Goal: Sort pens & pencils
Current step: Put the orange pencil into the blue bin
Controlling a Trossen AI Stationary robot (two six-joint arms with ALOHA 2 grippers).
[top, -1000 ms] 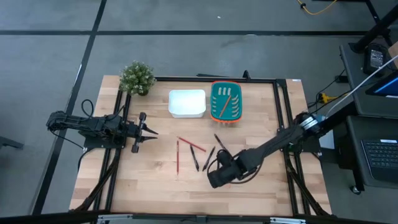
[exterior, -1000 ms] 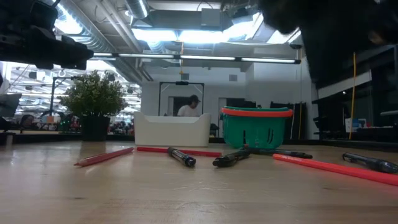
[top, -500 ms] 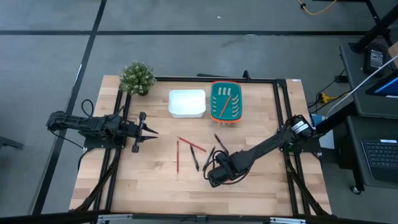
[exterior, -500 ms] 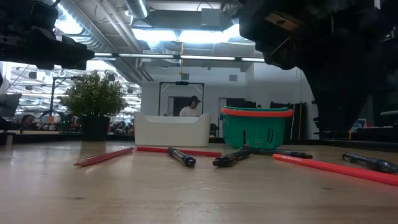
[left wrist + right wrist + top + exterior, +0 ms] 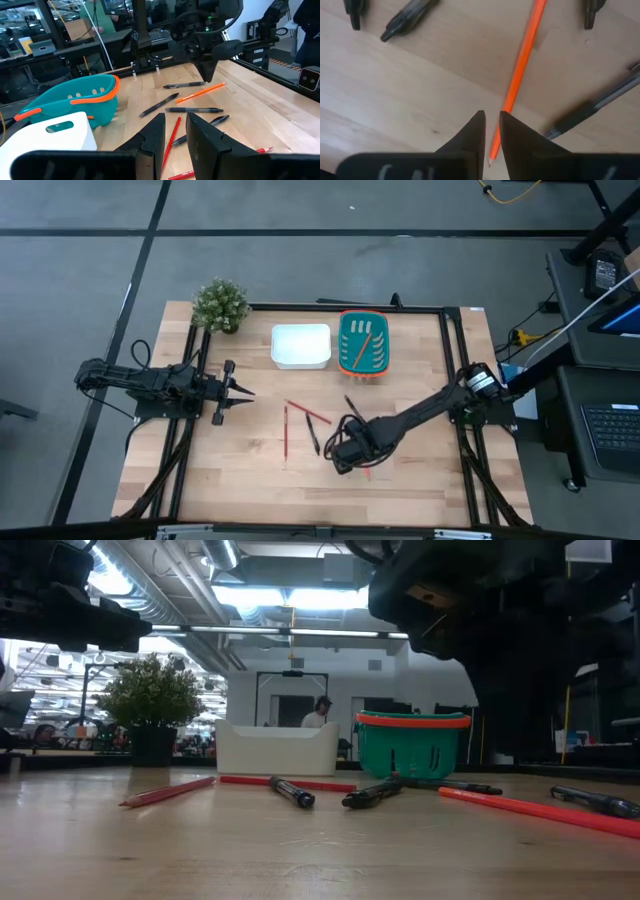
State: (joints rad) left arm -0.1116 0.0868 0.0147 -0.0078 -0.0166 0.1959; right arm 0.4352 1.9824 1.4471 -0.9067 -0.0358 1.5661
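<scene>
The right gripper [image 5: 490, 125] hangs low over the middle of the desk [image 5: 250, 480], its fingers [image 5: 472, 131] a narrow slit apart, holding nothing. Just under the tips lies an orange pencil [image 5: 517, 75], thin, bright and sharpened at one end. Around it lie the pens [image 5: 194, 109], slim black sticks with clips. Red pencils [image 5: 285, 432] lie further toward the left arm. A teal basket [image 5: 362, 345] holds one orange pencil beside a white tray [image 5: 301, 346]. The left gripper [image 5: 240, 391] waits at the desk's left side, its fingers slightly apart

Orange pencil [image 5: 520, 70], black pens [image 5: 409, 19] (teal, orange-rimmed basket [image 5: 361, 345]), seemingly.
</scene>
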